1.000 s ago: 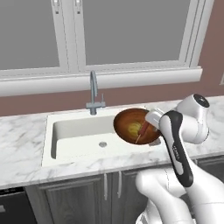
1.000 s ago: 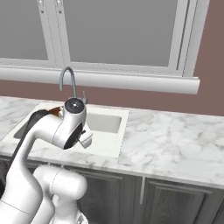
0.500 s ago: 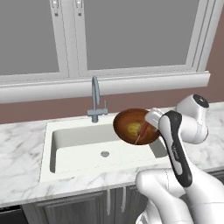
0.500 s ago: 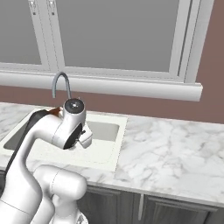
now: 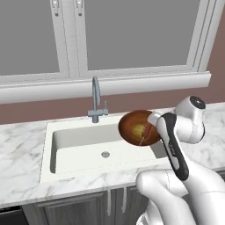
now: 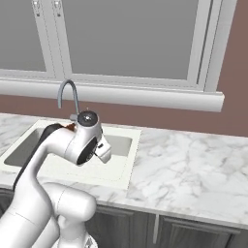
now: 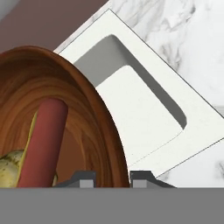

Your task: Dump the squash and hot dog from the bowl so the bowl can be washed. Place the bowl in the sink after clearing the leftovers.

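Note:
My gripper [image 7: 112, 178] is shut on the rim of the glossy reddish-brown bowl [image 5: 137, 127], which hangs nearly upright over the right end of the white sink [image 5: 79, 145]. Inside the bowl lie the hot dog [image 7: 43, 140], a reddish-brown stick, and the yellow squash [image 7: 11, 168] beside it at the bottom. In the left base view the squash [image 5: 139, 130] shows as a yellow patch in the bowl's hollow. In the hand view the bowl [image 7: 83, 113] fills the left half, with the sink [image 7: 131, 109] behind it. From the right base view my arm hides nearly all of the bowl.
A grey gooseneck faucet [image 5: 96, 99] stands behind the sink, left of the bowl. Marble counter [image 6: 193, 169] runs to both sides, wide on the right. A window sill [image 5: 105, 85] and window rise behind. The round drain [image 5: 105, 154] sits in the basin floor.
The picture has barely shifted: the sink and faucet sit only slightly lower in the left base view. The bowl stays in my grip, still nearly upright.

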